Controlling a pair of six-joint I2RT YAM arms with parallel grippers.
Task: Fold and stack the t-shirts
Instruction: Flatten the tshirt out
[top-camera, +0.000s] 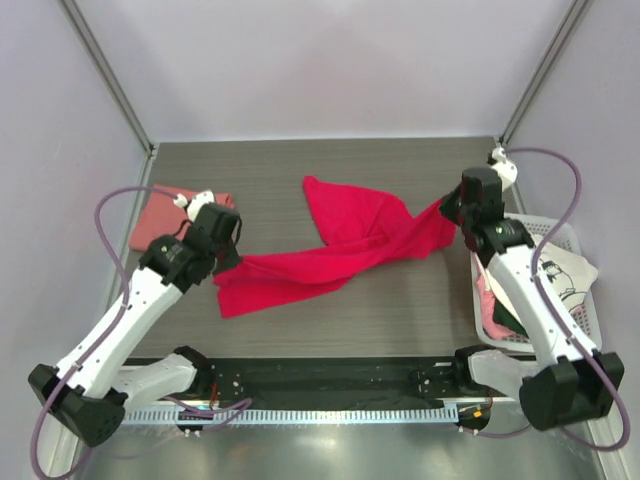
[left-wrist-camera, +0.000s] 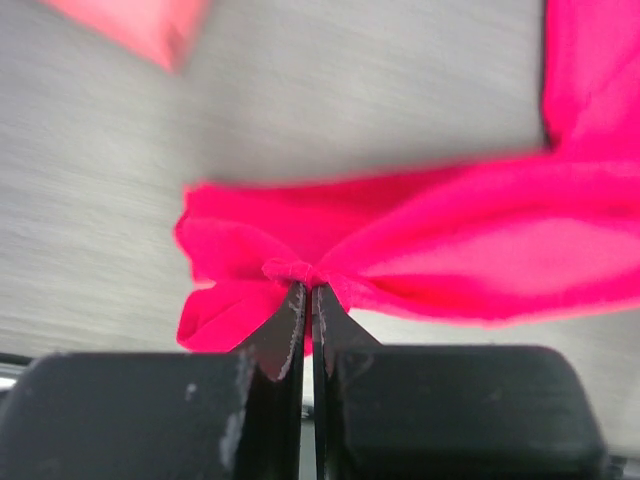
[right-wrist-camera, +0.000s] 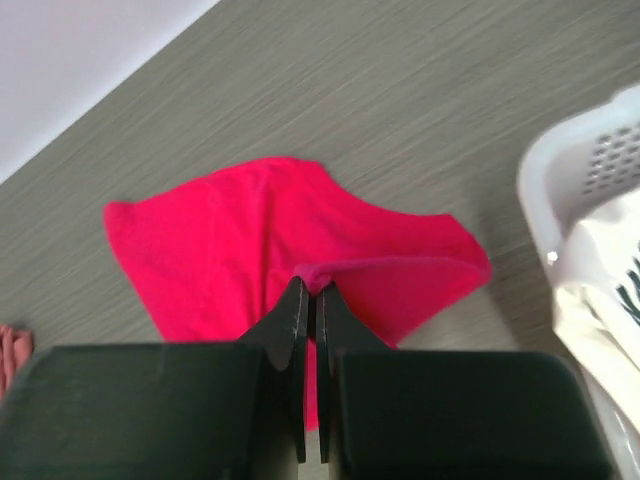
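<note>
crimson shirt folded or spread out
Neither: the crimson shirt is bunched and twisted, its ends pinched in the shut jaws of the left gripper and right gripper.

A bunched t-shirt (top-camera: 340, 250) is held up by both grippers over the middle of the worktop (top-camera: 300, 170). A folded t-shirt (top-camera: 160, 215) is sitting at its 9 o'clock, apart from it. A basket (top-camera: 570, 232) is standing at 3 o'clock, holding a third t-shirt (top-camera: 565, 275).
</note>
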